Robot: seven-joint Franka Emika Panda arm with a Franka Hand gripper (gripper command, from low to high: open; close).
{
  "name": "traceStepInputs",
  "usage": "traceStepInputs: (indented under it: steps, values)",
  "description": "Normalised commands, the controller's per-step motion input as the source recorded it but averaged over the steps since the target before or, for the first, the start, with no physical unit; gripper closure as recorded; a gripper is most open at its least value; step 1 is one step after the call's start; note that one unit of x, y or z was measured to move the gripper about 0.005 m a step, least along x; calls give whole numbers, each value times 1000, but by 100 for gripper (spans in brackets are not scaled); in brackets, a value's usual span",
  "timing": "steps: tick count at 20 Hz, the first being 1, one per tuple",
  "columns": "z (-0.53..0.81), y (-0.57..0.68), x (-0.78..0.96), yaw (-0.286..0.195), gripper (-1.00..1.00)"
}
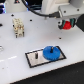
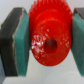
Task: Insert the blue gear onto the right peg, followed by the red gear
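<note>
1. Two views split the scene between them: the exterior view takes in the whole white worktop, while the wrist view is filled almost wholly by the red gear and the pads beside it.
2. Only the wrist view shows the grip itself: the pincer pinches the red gear, with a teal pad pressed to one side of its toothed rim and a second pad against the other side. The gear's central hole shows as a dark spot.
3. Only the exterior view shows where that grip sits: the pincer hangs above the worktop toward the exterior view's right, with the red gear a small red patch at its tip, well apart from the plate below.
4. One black-framed grey plate lies flat on the worktop, and it carries the blue gear, which sits on its end toward the exterior view's right. The right peg pokes up through that gear's central hole, and the gear lies flat on the plate.
5. One other thin dark pin stands upright and bare on the plate, beside the blue gear.
6. One pale blocky object stands on the worktop toward the exterior view's left, too blurred to name.
7. Counted: one blue gear, one red gear, two visible pins, one plate.
</note>
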Motion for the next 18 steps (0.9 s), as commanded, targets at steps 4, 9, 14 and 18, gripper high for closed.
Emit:
traceStepInputs:
  steps: [4,9,14,18]
  values:
    - [466,-361,510,0,100]
    - [457,-436,551,0,100]
    - [385,-415,599,0,100]
    - [281,-331,685,0,100]
